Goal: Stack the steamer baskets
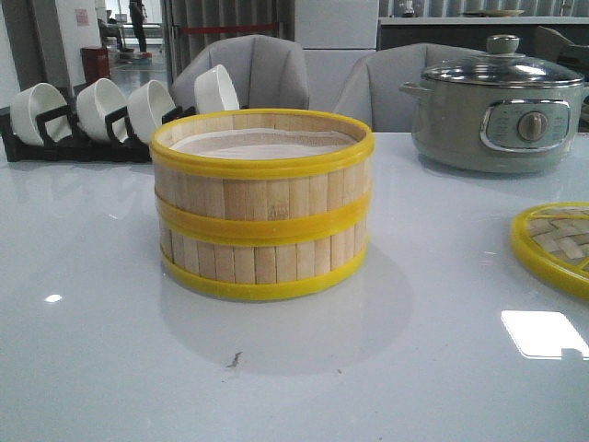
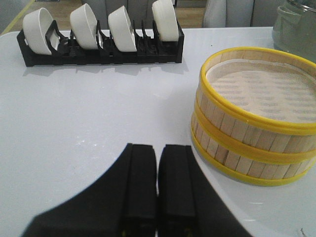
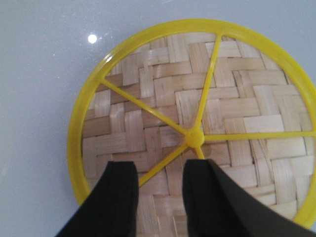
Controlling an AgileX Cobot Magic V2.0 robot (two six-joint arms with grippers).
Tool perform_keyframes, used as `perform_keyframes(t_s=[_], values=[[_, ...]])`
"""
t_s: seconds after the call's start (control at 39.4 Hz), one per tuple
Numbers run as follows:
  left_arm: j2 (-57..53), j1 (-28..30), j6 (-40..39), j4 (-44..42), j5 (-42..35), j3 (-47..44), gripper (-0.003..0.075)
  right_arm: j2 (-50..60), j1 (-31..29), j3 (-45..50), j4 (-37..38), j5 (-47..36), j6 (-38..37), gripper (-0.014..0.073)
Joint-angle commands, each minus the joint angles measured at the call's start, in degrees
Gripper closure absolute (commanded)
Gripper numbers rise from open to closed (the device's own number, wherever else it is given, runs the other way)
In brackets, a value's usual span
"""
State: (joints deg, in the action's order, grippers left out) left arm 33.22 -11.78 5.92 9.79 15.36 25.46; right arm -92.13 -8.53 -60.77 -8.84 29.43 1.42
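Pot point(image 1: 497, 115), lid point(image 3: 197, 128), bowl rack point(image 2: 98, 47)

Front: low, level, close on baskets point(image 1: 262, 204). Left wrist: oblique, shares baskets, bowl rack point(image 2: 101, 47). Right wrist: straight down, close over lid point(image 3: 197, 133).

2 steamer baskets point(image 1: 262, 207) stacked 1 on the other, mid-table point(image 1: 101, 368), paper liner point(image 1: 262, 145) in the top 1. Rack point(image 1: 83, 138) with 4 bowls point(image 1: 216, 89) stood on edge behind and left of the stack, well apart. Electric pot point(image 1: 497, 115) behind and right of the stack, lid on. Woven lid point(image 1: 557, 244) flat on the table at the right edge, in front of the pot. Right gripper point(image 3: 159, 197) above the woven lid. Left gripper point(image 2: 158, 190) over bare table, near the stack, rack beyond. 2 chairs point(image 1: 267, 69) behind the table.
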Motion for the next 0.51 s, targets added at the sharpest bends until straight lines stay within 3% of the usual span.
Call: perform_keyframes(t_s=[0.0,0.23,0.48], values=[[0.0,-0.29,-0.44,0.55,-5.12,1.68,0.0633,-2.05,-0.32,-5.29,1.22,-0.29,0.51,0.0253],[0.0,-0.29,-0.44,0.55,-5.12,1.68,0.0633,-7.5,-0.32,-11.19,6.02,2.52,0.46,0.0253],[0.0,-0.29,-0.44,0.55,-5.12,1.68,0.0633,-7.86,-0.32,-12.56,6.09,4.51,0.08,0.0253]])
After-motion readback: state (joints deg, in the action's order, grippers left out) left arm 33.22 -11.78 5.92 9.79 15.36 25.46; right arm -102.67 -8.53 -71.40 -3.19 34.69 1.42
